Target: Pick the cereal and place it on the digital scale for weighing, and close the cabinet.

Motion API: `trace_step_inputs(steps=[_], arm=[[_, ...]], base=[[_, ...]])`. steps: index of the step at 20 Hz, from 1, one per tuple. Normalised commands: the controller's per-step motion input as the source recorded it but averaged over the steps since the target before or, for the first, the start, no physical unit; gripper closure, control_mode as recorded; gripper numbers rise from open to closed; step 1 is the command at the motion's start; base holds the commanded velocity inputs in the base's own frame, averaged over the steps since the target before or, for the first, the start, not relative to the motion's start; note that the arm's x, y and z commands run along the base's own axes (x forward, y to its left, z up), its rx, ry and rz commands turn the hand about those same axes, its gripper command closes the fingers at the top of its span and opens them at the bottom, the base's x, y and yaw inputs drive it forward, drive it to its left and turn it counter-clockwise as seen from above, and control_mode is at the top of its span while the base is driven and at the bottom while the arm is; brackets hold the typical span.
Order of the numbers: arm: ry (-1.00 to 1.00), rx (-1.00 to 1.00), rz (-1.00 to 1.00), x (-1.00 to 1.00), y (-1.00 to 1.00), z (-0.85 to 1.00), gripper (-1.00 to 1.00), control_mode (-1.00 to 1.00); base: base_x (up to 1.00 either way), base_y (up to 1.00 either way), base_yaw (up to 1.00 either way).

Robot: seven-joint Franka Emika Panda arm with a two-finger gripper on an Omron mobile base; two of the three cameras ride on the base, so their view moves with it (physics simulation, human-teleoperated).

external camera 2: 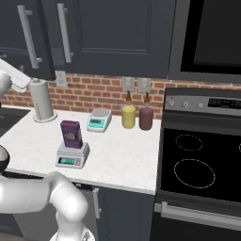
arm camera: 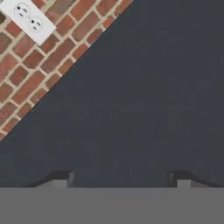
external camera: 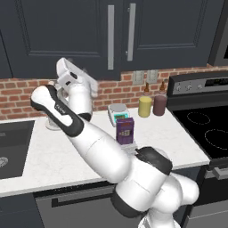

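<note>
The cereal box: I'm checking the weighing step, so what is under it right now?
The cereal box stands upright on the platform of the light-grey digital scale, green display facing front. The platform under the box is covered; the scale rests on the white counter.

I see a small white scale with a teal front near the brick wall, a yellow jar and maroon jar beside it, a paper towel roll, the black stove, and a sink.
</note>
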Motion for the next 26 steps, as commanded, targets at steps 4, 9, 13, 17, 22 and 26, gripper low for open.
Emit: trace_step_inputs(steps=[4, 9, 13, 17, 22, 26], arm=[[0.12, 0.04, 0.0, 0.7, -0.37, 0.0, -1.0, -1.0], [0.01, 0.01, 0.0, 0.66, -0.31, 0.0, -1.0, -1.0], [-0.26, 0.0, -0.01, 0.32, -0.15, 0.0, -1.0, -1.0], [-0.57, -0.04, -0.07, 0.02, -0.08, 0.0, -1.0, -1.0], [-0.37, -0.01, -0.12, 0.59, -0.04, 0.0, -1.0, -1.0], [0.07, 0.04, -0.02, 1.0, -0.07, 0.0, -1.0, -1.0]], base=[[0.0, 0.0, 0.0], [0.0, 0.0, 0.0], [0.0, 0.0, 0.0], [0.0, 0.0, 0.0], [0.0, 0.0, 0.0], [0.0, 0.0, 0.0]])
